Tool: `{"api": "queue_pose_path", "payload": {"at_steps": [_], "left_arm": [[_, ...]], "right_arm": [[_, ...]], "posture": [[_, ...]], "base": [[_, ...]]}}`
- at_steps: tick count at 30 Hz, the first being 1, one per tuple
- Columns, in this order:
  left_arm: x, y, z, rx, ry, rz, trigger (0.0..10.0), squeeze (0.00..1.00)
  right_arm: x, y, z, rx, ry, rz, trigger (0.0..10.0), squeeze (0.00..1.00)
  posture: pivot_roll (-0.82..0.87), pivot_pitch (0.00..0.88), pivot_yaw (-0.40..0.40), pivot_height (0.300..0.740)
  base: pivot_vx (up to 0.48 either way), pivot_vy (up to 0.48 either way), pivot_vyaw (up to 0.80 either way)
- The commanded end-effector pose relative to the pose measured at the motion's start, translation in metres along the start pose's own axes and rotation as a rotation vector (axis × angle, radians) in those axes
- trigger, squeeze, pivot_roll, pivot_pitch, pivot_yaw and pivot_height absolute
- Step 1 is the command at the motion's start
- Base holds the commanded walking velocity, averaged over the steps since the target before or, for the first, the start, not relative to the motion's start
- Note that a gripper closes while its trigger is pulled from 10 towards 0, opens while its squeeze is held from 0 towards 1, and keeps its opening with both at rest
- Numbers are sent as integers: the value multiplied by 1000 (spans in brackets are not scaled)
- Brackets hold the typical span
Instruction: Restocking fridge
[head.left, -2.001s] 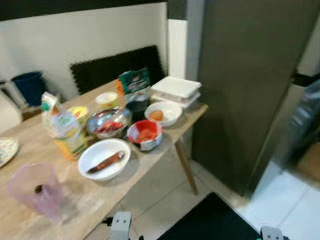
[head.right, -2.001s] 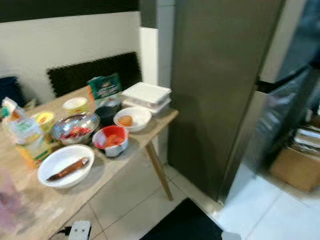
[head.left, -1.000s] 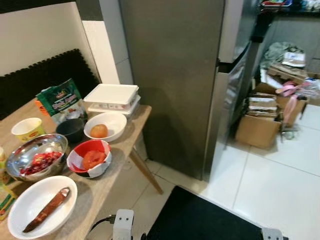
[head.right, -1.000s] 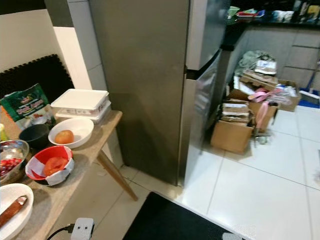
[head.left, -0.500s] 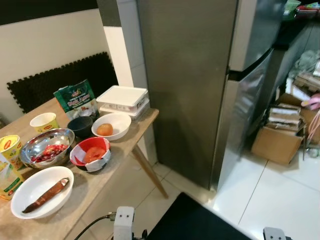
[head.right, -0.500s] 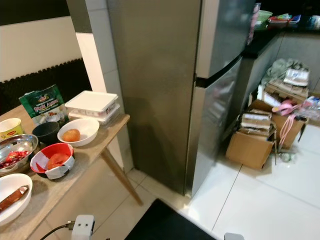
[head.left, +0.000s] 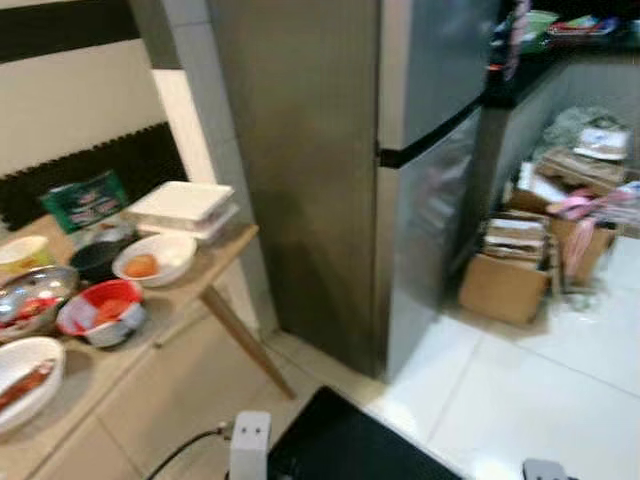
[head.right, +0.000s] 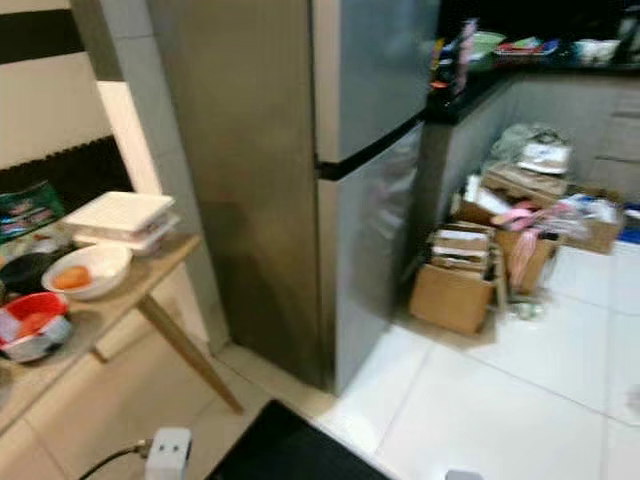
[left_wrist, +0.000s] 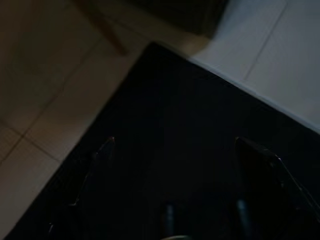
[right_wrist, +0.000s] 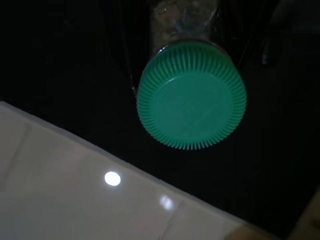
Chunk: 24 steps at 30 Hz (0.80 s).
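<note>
The steel fridge (head.left: 330, 170) stands ahead, both doors shut, with a dark seam (head.left: 425, 143) between them. Left of it is a wooden table (head.left: 190, 290) carrying a white bowl with an orange item (head.left: 153, 260), a red bowl (head.left: 100, 308), stacked white containers (head.left: 183, 205), a green pouch (head.left: 82, 197) and a steel bowl (head.left: 25, 300). In the right wrist view my right gripper (right_wrist: 192, 45) is shut on a clear jar with a ribbed green lid (right_wrist: 191, 95). My left gripper (left_wrist: 175, 150) hangs open over the black mat (left_wrist: 190, 115), holding nothing.
A black floor mat (head.left: 350, 450) lies at my feet on pale tiles. Cardboard boxes and clutter (head.left: 505, 285) sit on the floor right of the fridge. A dark counter with dishes (head.right: 520, 50) runs along the back right. A white block with a cable (head.left: 250, 440) shows low down.
The camera has swung to the right: the table slid toward the left edge, and the fridge front and boxes came further into view. The picture is blurred.
</note>
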<state>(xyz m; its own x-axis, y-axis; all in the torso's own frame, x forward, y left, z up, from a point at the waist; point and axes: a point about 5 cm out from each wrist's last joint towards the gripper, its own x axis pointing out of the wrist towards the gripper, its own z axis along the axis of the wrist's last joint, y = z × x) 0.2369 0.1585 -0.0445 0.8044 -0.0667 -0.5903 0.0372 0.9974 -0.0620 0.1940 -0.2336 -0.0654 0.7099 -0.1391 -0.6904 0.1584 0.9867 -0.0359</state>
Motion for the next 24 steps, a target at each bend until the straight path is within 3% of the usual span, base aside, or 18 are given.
{"api": "queue_pose_path", "payload": {"at_steps": [1,10,24], "left_arm": [[-3,5,-9,7,34,15,10000,0],[-3,7,-9,11,41,19,10000,0],[-1,4,-5,-11,33,-7,10000,0]], "right_arm": [[0,7,-1,12,-12,21,10000,0],[0,10,2,8,-36,32,10000,0],[2,13,7,8,-55,38,10000,0]], "posture": [[21,65,67,740],[19,54,68,740],[15,47,74,740]], "base": [[0,0,0],[0,0,0],[418,0,0]]}}
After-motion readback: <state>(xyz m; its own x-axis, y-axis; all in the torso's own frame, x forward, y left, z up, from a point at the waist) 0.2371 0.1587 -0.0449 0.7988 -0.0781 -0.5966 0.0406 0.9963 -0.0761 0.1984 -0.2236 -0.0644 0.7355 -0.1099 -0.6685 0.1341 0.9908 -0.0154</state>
